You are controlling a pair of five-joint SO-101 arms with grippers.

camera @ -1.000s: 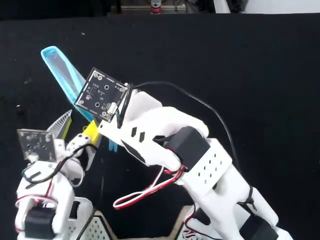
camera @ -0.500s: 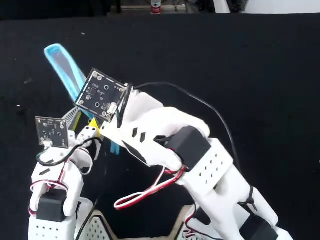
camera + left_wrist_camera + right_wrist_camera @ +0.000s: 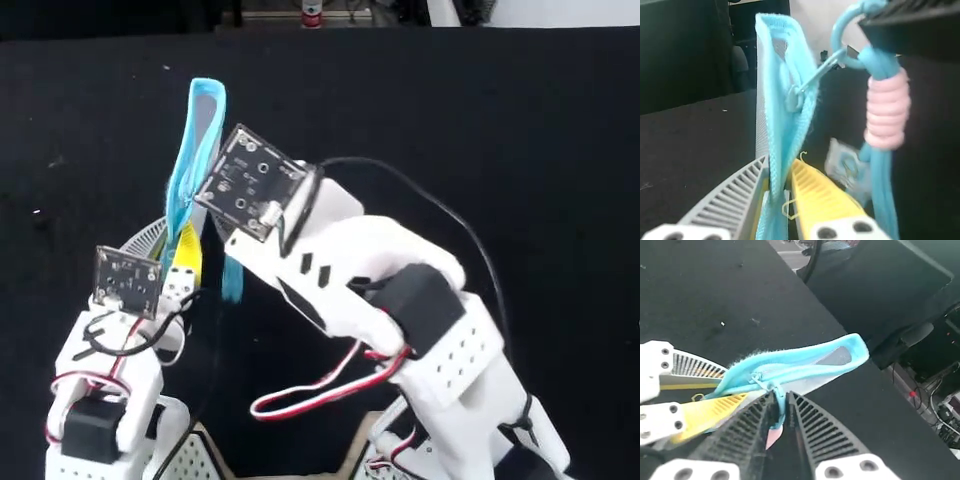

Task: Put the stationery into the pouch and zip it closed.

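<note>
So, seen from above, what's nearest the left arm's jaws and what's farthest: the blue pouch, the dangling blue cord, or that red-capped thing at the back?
1. blue pouch: clamped in the jaws.
2. blue cord: hanging just beside them, toward the other arm.
3. red-capped thing: beyond the far edge of the table.

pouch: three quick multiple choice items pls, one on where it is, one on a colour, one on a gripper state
1. Where is the pouch? A flat in a box; B gripped between the two arms; C hung on a hook.
2. Finger colours of the left gripper? A both black; B grey and yellow; C red and green.
3. State of the right gripper? A wide open; B shut on nothing; C shut on the zip pull cord.

Answers: B, the left gripper clamps its fabric while the right holds its cord; B, the left wrist view shows one grey, one yellow; C, the black fingers pinch the cord.
</note>
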